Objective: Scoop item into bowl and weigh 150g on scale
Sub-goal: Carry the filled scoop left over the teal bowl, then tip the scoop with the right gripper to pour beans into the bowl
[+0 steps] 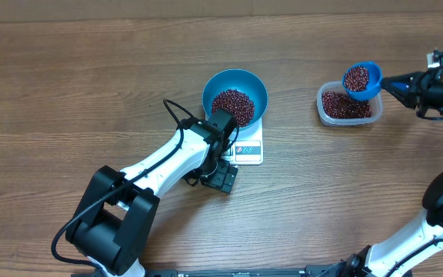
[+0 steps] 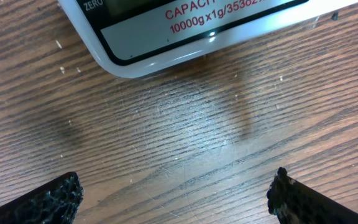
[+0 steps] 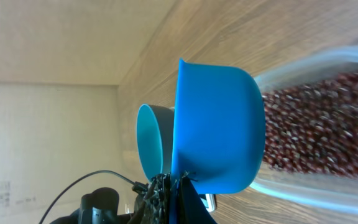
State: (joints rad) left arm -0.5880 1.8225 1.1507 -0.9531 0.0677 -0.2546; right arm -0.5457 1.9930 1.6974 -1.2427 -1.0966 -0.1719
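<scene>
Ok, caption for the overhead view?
Right claw holds a bean-filled scoop over the tub; blue bowl of beans sits on the scale, left claw nearby.

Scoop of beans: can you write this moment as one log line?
right claw: shut on full scoop over tub | left claw: open, empty, by scale | bowl: on scale, some beans

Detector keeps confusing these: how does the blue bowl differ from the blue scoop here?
The bowl sits on the scale; the scoop is held up over the clear tub. The bowl is clearly wider than the scoop. The right claw clamps the scoop; nothing grips the bowl. Both are blue, round and hold red-brown beans.
</scene>
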